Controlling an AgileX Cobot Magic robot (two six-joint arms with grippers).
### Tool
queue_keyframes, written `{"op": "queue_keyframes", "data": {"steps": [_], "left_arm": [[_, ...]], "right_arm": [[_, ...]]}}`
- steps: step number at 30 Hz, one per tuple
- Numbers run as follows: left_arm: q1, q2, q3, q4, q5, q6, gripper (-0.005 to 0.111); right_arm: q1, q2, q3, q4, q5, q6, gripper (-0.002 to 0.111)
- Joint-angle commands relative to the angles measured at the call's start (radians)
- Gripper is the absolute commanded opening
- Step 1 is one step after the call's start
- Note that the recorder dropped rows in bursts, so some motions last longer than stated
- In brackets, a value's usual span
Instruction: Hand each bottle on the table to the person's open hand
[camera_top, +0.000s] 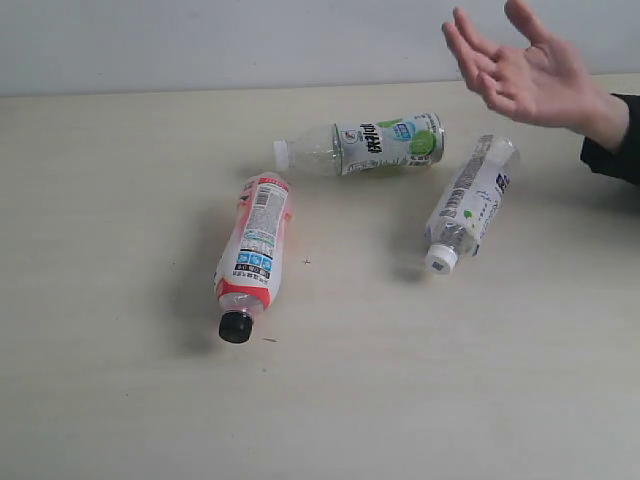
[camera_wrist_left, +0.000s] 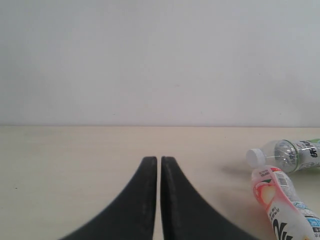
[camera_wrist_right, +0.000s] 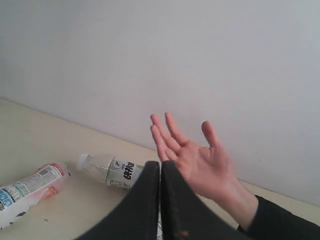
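Bottles (camera_top: 365, 146) lie flat on the table (camera_top: 120, 400) in the exterior view, the pale-labelled bottle (camera_top: 468, 205) nearest the person's open hand (camera_top: 525, 75) (fingers spread) and the red-pink bottle (camera_top: 253, 255) farthest from it. In the left wrist view the left gripper (camera_wrist_left: 159, 162) is pinched closed and empty, so widen it before straddling a bottle. In the right wrist view the right gripper (camera_wrist_right: 160, 167), likewise closed and empty, is still well short of that hand.

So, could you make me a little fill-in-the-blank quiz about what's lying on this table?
1. The exterior view shows ____ bottles lying on the table.
2. The red-pink labelled bottle has a ____ cap.
3. The green-white labelled bottle is not standing; it lies on its ____.
4. The person's open hand is holding ____.
Missing words: three; black; side; nothing.
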Motion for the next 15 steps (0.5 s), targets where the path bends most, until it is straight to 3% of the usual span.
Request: {"op": "queue_keyframes", "data": {"steps": [1,8,10,13,15], "left_arm": [[0.002,-0.007,0.002,0.004,-0.002,0.001,0.005],[0.002,-0.007,0.002,0.004,-0.002,0.001,0.005],[0.002,-0.007,0.002,0.004,-0.002,0.001,0.005],[0.002,-0.007,0.002,0.004,-0.002,0.001,0.005],[0.002,-0.007,0.002,0.004,-0.002,0.001,0.005]], "right_arm": [[0.003,-0.004,0.005,-0.003,0.001,0.002,0.001],[0.003,-0.004,0.005,-0.048,-0.002,0.009,0.001],[0.003,0.002,0.005,-0.1,-0.013,0.094,0.001],[0.003,0.112,-0.048,-0.279,-0.006,0.407,0.001],[0.003,0.25,-0.139,-0.298,0.016,0.448,0.001]]}}
